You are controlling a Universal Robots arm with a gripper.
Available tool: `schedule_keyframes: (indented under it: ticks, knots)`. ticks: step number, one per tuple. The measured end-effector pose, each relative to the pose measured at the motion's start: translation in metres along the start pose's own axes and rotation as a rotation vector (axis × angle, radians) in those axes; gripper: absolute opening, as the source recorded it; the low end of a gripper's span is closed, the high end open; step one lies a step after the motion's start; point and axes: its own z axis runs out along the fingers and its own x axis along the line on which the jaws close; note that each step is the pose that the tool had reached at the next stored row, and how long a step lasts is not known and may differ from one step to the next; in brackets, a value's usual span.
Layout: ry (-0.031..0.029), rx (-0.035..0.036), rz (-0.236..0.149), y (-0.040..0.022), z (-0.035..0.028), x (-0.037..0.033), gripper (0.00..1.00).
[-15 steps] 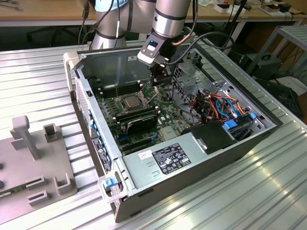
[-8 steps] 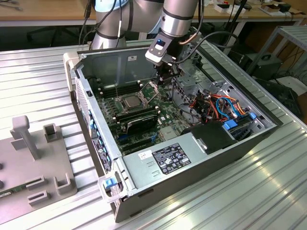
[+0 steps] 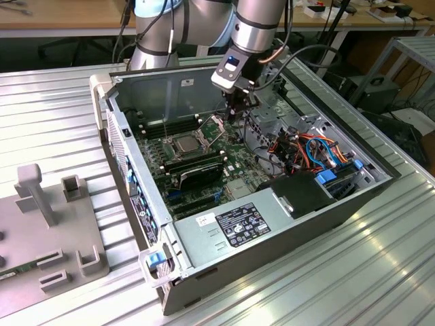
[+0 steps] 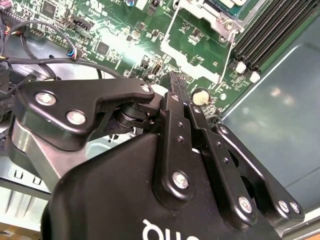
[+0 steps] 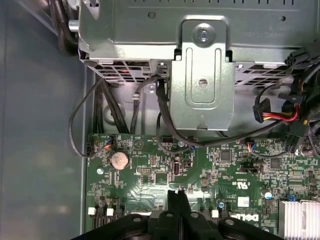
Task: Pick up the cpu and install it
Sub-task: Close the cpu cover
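The hand (image 3: 238, 113) hangs inside the open computer case (image 3: 170, 88), above the motherboard (image 3: 234, 163), near the cpu (image 3: 185, 144).

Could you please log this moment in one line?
end effector: shut, above green motherboard | silver-grey square cpu: on motherboard, not held | hinged silver bracket: open

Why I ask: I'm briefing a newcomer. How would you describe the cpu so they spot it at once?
In the open computer case, find the green motherboard. Near its middle, to the exterior view's left of the gripper, the cpu lies in a dark square socket: small, flat, silver-grey topped, unlike the long black memory sticks alongside.
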Motion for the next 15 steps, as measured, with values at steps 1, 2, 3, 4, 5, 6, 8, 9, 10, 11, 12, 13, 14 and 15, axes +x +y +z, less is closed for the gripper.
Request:
schedule_keyframes:
  ticks: [1,2,3,4,5,6,8,9,10,11,12,13,14,15]
  knots:
    - [0.0002,0.0,0.0,0.0007,0.0014,0.0,0.11]
    - [0.0002,0.0,0.0,0.0016,0.0028,0.0001,0.11]
    - [0.0001,0.0,0.0,0.0021,0.0035,0.0001,0.11]
    - [0.0002,-0.0001,0.0,0.0025,0.0046,0.0001,0.11]
    - [0.0001,0.0,0.0,0.0028,0.0062,0.0001,0.11]
    - [0.0001,0.0,0.0,0.0029,0.0073,0.0001,0.11]
    - [0.0001,0.0,0.0,0.003,0.0113,0.0002,0.11]
    - [0.0002,0.0,0.0,0.003,0.0129,0.0002,0.11]
    - [0.0002,0.0,0.0,0.003,0.014,0.0002,0.11]
    - [0.0001,0.0,0.0,0.003,0.0144,0.0002,0.11]
    - [-0.0001,0.0001,0.0,0.003,0.0146,0.0004,0.11]
    - [0.0001,0.0,0.0,0.003,0.0148,0.0007,0.11]
    - [0.0,0.0,0.0,0.003,0.015,0.0015,0.11]
    - [0.0001,0.0,0.0,0.0029,0.0152,0.0026,0.11]
